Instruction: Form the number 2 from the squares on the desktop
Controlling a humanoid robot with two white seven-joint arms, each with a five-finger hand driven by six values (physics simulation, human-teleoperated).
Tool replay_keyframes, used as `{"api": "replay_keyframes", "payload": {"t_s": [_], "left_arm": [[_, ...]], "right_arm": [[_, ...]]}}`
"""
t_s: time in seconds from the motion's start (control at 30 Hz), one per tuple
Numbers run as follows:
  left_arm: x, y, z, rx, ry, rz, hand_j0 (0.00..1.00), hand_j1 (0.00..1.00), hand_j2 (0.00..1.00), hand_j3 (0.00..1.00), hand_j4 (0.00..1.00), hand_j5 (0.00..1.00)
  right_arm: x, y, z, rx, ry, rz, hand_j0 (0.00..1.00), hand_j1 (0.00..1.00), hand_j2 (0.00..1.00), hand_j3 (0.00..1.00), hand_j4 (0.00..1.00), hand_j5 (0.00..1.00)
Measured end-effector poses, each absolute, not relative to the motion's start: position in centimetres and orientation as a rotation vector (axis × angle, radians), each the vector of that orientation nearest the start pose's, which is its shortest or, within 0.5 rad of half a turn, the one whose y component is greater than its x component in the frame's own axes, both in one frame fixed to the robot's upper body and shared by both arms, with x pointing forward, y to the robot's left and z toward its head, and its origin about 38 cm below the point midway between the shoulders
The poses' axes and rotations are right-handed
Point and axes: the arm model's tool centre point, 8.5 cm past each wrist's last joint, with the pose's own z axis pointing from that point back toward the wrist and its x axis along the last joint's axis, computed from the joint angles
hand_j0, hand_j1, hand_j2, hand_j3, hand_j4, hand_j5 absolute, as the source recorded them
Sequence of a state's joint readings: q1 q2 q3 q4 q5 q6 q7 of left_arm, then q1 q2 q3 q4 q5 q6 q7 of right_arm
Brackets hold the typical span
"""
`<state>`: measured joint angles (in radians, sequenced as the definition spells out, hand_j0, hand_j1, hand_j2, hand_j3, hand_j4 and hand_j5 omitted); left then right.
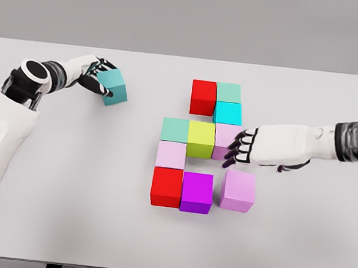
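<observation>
We've got the teal block (115, 87) pinched in our left hand (99, 74), right hand (246, 149) spread by the pink block (238, 191); next, prob. carry teal to the figure's top-left.

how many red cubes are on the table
2. One red cube sits at the top left of the block cluster; the other red cube sits at its bottom left. None seem hidden.

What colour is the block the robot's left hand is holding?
Teal, a blue-green. The block in the left hand shows in the head view.
</observation>
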<state>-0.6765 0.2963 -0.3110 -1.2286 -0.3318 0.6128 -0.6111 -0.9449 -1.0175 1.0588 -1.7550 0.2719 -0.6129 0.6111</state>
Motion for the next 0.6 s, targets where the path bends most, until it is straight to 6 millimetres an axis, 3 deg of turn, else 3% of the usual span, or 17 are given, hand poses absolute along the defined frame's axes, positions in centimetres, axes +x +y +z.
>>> {"api": "replay_keyframes", "payload": {"t_s": [0.1,0.23,0.43,0.6], "left_arm": [[52.0,26.5,16.7,0.207,-0.975,-0.808,0.63,0.63,0.63,0.63,0.63,0.63],[52.1,26.5,16.8,0.207,-0.979,-0.806,0.56,0.56,0.56,0.56,0.56,0.56],[52.4,26.0,17.7,0.205,-1.0,-0.808,0.44,0.44,0.44,0.44,0.44,0.44],[52.5,25.6,18.1,0.203,-1.01,-0.813,0.39,0.39,0.39,0.39,0.39,0.39]], "right_arm": [[37.4,-28.4,25.9,0.301,1.513,-3.126,1.0,1.0,1.0,1.0,1.0,1.0],[36.4,-31.5,25.2,0.315,1.435,-3.235,1.0,1.0,1.0,1.0,1.0,1.0],[35.8,-32.9,23.1,0.249,1.373,-3.322,1.0,1.0,1.0,1.0,1.0,1.0],[35.7,-31.7,21.7,0.218,1.307,-3.31,1.0,1.0,1.0,1.0,1.0,1.0]]}}
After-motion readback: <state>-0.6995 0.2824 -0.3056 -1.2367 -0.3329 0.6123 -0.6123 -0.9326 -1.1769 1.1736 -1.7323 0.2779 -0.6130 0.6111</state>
